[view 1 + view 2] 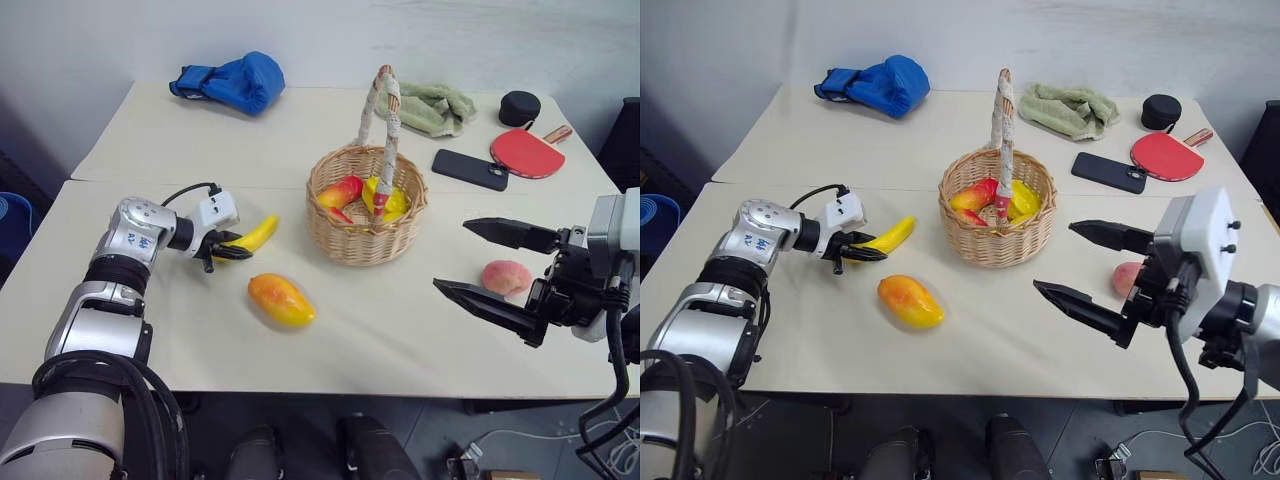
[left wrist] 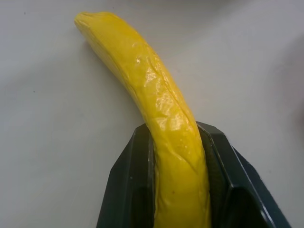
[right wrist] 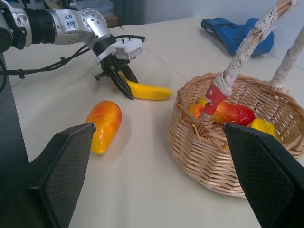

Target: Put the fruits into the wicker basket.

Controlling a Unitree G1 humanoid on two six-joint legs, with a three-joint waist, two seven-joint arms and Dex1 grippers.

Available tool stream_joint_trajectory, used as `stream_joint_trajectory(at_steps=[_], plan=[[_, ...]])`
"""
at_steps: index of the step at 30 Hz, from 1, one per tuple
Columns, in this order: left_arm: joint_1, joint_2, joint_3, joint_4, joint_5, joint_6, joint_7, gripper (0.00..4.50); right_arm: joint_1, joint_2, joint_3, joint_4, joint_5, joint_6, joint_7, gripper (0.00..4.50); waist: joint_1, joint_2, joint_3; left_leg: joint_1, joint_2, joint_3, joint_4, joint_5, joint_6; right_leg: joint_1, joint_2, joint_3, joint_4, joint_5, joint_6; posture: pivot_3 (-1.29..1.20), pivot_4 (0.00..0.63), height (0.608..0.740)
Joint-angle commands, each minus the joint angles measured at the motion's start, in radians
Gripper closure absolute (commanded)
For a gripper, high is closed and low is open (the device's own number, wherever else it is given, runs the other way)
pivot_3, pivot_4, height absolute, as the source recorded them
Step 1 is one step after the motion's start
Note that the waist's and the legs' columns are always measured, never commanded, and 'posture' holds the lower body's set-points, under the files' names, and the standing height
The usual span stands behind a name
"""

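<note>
One banana (image 1: 256,236) inside left gripper (image 1: 232,246).

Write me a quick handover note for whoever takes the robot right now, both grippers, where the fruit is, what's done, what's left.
Left gripper: jaws shut on the banana, which lies on the table left of the basket.
Right gripper: open, empty, held above the table near the peach.
Done: small red and yellow fruit pieces are in the basket.
Left: banana, mango in front of the basket, and peach.
</note>
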State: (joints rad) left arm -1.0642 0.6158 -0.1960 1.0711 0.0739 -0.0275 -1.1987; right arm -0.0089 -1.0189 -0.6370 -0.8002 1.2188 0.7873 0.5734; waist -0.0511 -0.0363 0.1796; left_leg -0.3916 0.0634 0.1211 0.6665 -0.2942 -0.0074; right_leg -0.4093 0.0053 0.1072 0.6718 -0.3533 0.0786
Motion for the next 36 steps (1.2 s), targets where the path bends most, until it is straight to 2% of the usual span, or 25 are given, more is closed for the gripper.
stream_joint_trajectory(at_steps=[1, 4, 8, 14, 17, 22, 25, 28, 31, 32, 36], plan=[[-0.084, -0.043, 0.085, -0.098, -0.107, 0.09, -0.058, 3.61, 0.01, -0.004, -0.046, -0.013, 0.016, -0.016, -0.015, 0.0, 0.007, 0.0, 0.0, 0.0, 0.0, 0.0, 0.0, 0.0, 0.0, 0.0, 0.0, 0.0, 0.0, 0.0, 0.0, 0.0, 0.15, 0.74], [-0.17, -0.122, 0.121, -0.211, -0.186, 0.222, -0.096, 3.61, 0.047, 0.01, -0.069, -0.015, 0.004, -0.024, 0.005, 0.0, 0.024, -0.001, 0.001, -0.004, 0.0, -0.001, 0.003, 0.0, 0.0, -0.001, 0.0, -0.002, -0.001, 0.0, 0.0, 0.0, 0.15, 0.74], [-0.267, -0.22, 0.089, -0.244, -0.177, 0.248, -0.097, 3.61, 0.071, 0.025, -0.073, -0.012, -0.011, -0.04, 0.007, 0.0, 0.026, -0.001, 0.001, -0.009, 0.0, -0.004, 0.01, -0.002, 0.001, -0.002, 0.0, -0.004, -0.001, 0.0, 0.001, 0.0, 0.15, 0.74], [-0.382, -0.319, -0.013, -0.043, -0.027, 0.095, 0.017, 3.61, 0.102, 0.054, -0.067, -0.03, -0.025, -0.062, -0.007, 0.0, 0.017, -0.001, 0.001, -0.007, 0.0, -0.002, 0.012, -0.002, 0.001, -0.002, 0.002, -0.001, 0.001, 0.0, 0.002, 0.0, 0.15, 0.74], [-0.423, -0.367, -0.019, 0.06, 0.004, 0.047, 0.076, 3.61, 0.114, 0.07, -0.063, -0.041, -0.033, -0.076, -0.023, 0.0, 0.017, -0.001, 0.001, -0.007, 0.0, -0.001, 0.012, -0.002, 0.001, -0.003, 0.003, 0.001, 0.001, 0.0, 0.002, 0.0, 0.15, 0.74], [-0.444, -0.391, 0.022, 0.114, -0.005, -0.022, 0.097, 2.0, 0.126, 0.087, -0.059, -0.053, -0.032, -0.088, -0.039, 0.0, 0.022, -0.001, 0.001, -0.01, 0.0, -0.001, 0.012, -0.003, 0.002, -0.004, 0.002, 0.0, 0.001, 0.0, 0.002, 0.0, 0.15, 0.74], [-0.435, -0.358, 0.084, 0.093, -0.059, -0.048, 0.043, 1.06, 0.137, 0.09, -0.056, -0.061, -0.032, -0.095, -0.043, 0.0, 0.022, -0.001, 0.001, -0.01, 0.0, -0.001, 0.012, -0.003, 0.002, -0.005, 0.002, 0.0, 0.001, 0.0, 0.002, 0.0, 0.15, 0.74], [-0.407, -0.29, 0.151, 0.042, -0.131, -0.064, -0.085, 1.06, 0.149, 0.088, -0.052, -0.062, -0.037, -0.098, -0.036, 0.0, 0.015, -0.001, 0.001, -0.009, 0.001, -0.001, 0.012, -0.003, 0.001, -0.005, 0.003, 0.0, 0.002, 0.0, 0.002, 0.0, 0.15, 0.74], [-0.36, -0.21, 0.168, -0.058, -0.211, -0.03, -0.326, 1.06, 0.159, 0.082, -0.043, -0.059, -0.047, -0.099, -0.016, 0.0, 0.014, -0.001, 0.001, -0.008, 0.001, -0.001, 0.012, -0.002, 0.0, -0.005, 0.003, 0.0, 0.004, 0.0, 0.002, 0.0, 0.15, 0.74], [-0.338, -0.178, 0.144, -0.102, -0.233, -0.01, -0.381, 1.06, 0.16, 0.08, -0.042, -0.057, -0.05, -0.1, -0.01, 0.0, 0.014, -0.001, 0.001, -0.008, 0.001, -0.001, 0.012, -0.002, 0.0, -0.005, 0.003, 0.0, 0.005, 0.0, 0.002, 0.0, 0.15, 0.74], [-0.147, 0.067, -0.171, -0.432, -0.392, -0.058, -0.416, 1.06, 0.152, 0.074, -0.033, -0.044, -0.054, -0.099, 0.008, 0.0, 0.006, 0.0, 0.001, -0.004, 0.002, -0.001, 0.011, -0.003, 0.0, -0.003, 0.002, 0.001, 0.006, 0.0, 0.001, 0.0, 0.15, 0.74]])
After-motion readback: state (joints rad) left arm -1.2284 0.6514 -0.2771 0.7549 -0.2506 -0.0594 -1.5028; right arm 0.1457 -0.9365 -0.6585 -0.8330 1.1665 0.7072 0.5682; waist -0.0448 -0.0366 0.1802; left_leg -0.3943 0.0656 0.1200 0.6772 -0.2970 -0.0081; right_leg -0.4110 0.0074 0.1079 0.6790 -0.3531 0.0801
